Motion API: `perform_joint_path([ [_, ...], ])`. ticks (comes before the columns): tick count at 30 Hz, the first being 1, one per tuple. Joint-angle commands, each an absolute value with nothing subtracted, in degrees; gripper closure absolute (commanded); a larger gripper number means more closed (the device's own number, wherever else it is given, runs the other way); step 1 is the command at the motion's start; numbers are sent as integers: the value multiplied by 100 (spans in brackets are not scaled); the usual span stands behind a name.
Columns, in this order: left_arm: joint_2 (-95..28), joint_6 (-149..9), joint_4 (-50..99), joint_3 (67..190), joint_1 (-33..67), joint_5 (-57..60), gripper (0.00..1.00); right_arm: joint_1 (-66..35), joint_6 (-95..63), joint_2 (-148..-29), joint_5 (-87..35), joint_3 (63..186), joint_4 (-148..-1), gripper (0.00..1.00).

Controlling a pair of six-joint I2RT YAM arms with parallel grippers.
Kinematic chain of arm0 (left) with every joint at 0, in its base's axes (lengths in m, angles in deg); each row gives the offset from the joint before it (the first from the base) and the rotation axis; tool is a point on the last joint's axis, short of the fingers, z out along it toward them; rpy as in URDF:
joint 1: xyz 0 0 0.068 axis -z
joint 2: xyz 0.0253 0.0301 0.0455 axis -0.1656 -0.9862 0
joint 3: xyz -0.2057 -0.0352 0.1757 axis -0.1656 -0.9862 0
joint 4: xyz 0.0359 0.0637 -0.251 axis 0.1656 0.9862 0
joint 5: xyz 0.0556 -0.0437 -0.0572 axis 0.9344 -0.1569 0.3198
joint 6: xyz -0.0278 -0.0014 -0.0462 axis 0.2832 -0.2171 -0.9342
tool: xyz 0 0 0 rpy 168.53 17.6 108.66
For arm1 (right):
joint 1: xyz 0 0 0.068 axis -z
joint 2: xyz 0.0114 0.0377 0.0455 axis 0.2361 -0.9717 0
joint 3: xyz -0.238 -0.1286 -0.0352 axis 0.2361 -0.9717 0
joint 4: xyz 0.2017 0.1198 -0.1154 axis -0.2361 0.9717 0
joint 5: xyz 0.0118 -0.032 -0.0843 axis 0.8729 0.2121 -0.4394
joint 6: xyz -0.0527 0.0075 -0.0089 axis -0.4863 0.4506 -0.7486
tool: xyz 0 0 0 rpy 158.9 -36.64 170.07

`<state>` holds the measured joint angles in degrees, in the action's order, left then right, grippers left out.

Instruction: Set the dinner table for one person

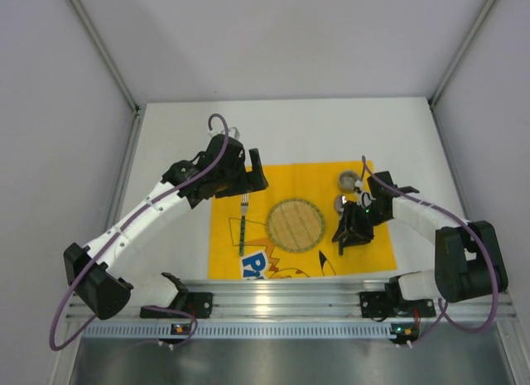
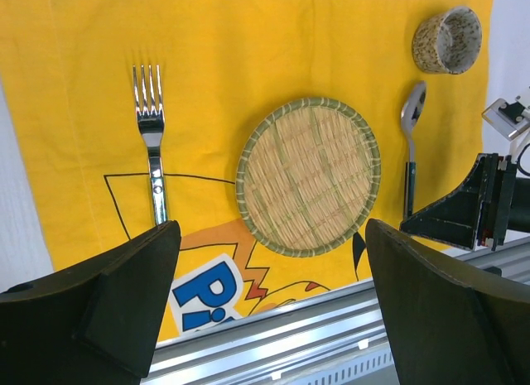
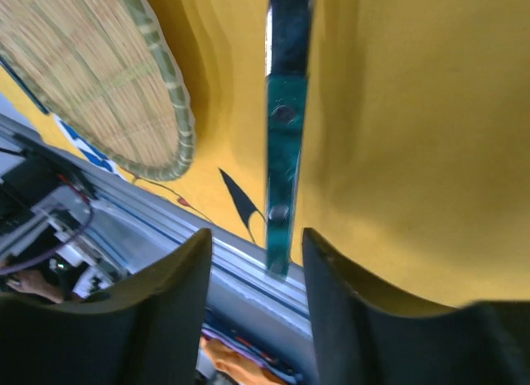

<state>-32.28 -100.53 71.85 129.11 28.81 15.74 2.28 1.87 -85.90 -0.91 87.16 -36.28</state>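
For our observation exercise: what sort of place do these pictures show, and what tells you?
Probably a robotics lab test cell, not a home: the left arm and right arm are bolted to an aluminium rail, and plain white panels enclose the dinner table.

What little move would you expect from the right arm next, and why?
Probably lift the right tool straight up and clear. The spoon lies flat on the yellow cloth right of the woven plate, and the tool's jaws stand apart on either side of its handle, so nothing seems left to grip.
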Motion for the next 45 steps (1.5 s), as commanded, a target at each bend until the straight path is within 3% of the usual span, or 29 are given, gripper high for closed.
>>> perform_joint_path([
  [1, -3184, -10107, 7061, 12925, 2896, 1648, 2, 188, 107, -8369, -137, 8662, -3430, 49],
  [2, -3219, -10098, 7061, 12933, 2896, 1640, 2, 197, 98, -8325, -234, 8688, -3359, 43],
  [5, -3246, -10063, 7052, 12933, 2888, 1657, 2, 197, 54, -8149, -577, 8837, -3043, 39],
  [15, -3211, -9659, 7473, 13083, 2826, 2218, 2, 153, -182, -7763, -1509, 10006, -1936, 35],
  [20, -3115, -9089, 7790, 13135, 2003, 2457, 2, -66, -411, -7490, -1045, 11216, -1794, 24],
  [23, -2764, -8852, 7931, 13486, 1526, 3147, 2, -294, -535, -7183, -350, 11824, -2267, 23],
  [25, -1812, -8457, 6838, 13243, 1534, 3676, 2, -453, -325, -6665, -637, 11914, -2932, 21],
  [27, -878, -7413, 5172, 11788, 1534, 4124, 1, -568, 121, -6209, -1390, 11486, -3505, 5],
  [28, 67, -6904, 3179, 11077, 1525, 4170, 1, -585, 255, -5728, -1595, 11188, -4178, 0],
  [29, 450, -5855, 1836, 9513, 1525, 4275, 2, -603, 352, -5471, -1658, 10480, -4559, 0],
  [31, 1014, -4864, -842, 8176, 1525, 4277, 6, -620, 213, -4767, -1484, 9773, -5746, 0],
  [32, 964, -4634, -771, 7639, 1421, 4259, 7, -621, 108, -4565, -1422, 9256, -6028, 0],
  [36, 113, -5527, 118, 7415, 796, 3934, 5, -629, -410, -3704, -1570, 8838, -6426, 0],
  [42, -1090, -6107, -997, 6720, -161, 3407, 1, -638, -877, -3420, -1562, 8899, -5874, 0],
  [45, -1879, -6310, -1595, 6640, -723, 2565, 1, -629, -886, -3455, -1536, 8961, -5758, 0],
])
